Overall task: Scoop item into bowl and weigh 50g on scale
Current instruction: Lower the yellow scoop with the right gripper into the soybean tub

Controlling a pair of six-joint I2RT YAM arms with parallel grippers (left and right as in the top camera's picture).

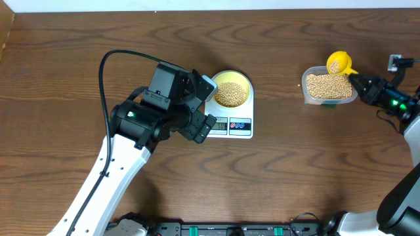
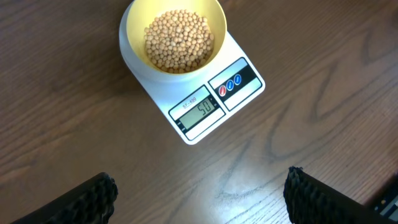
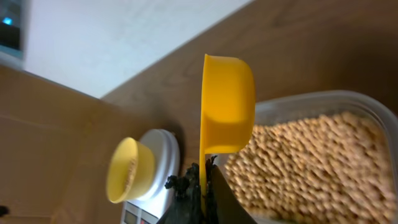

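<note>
The pale-yellow bowl (image 1: 231, 92) of tan beans (image 2: 178, 40) sits on the white scale (image 1: 230, 126); its display (image 2: 198, 109) reads 50. My left gripper (image 2: 200, 190) is open and empty, hovering over the table just left of the scale. My right gripper (image 3: 204, 183) is shut on the handle of the bright yellow scoop (image 1: 338, 63), held over the far edge of the clear tub (image 1: 329, 88) full of beans. A few beans lie in the scoop. The bowl (image 3: 129, 169) and scale also show in the right wrist view.
The left arm's body (image 1: 141, 121) stands left of the scale. The right arm (image 1: 394, 101) lies along the table's right side. The small grey object (image 1: 395, 63) near the right edge is the right arm's wrist camera.
</note>
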